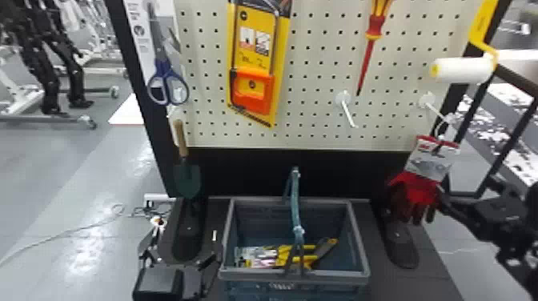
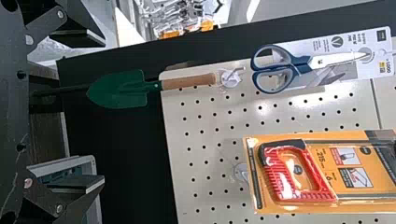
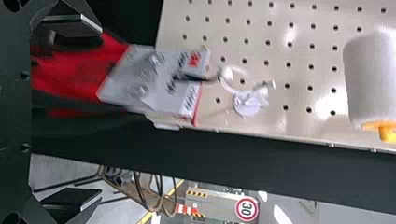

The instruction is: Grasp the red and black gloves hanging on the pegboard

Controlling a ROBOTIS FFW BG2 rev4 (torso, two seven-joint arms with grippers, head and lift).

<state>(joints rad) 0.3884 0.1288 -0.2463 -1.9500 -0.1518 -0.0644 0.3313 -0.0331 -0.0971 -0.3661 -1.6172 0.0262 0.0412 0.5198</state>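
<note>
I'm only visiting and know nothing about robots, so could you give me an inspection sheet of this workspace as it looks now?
Surface: cream pegboard above a black ledge.
Job's things: red and black gloves on a grey card hang from a clear hook at the board's lower right corner.
Clutter: blue-handled scissors, carded orange-handled saw, red and yellow screwdriver, white paint roller and green trowel on the board; grey plastic basket holding yellow-handled tools.
Claws: right claw open beside the gloves' lower end; left claw open, facing the trowel.
Cables: white cable on the floor, left.
Surroundings: grey floor.
</note>
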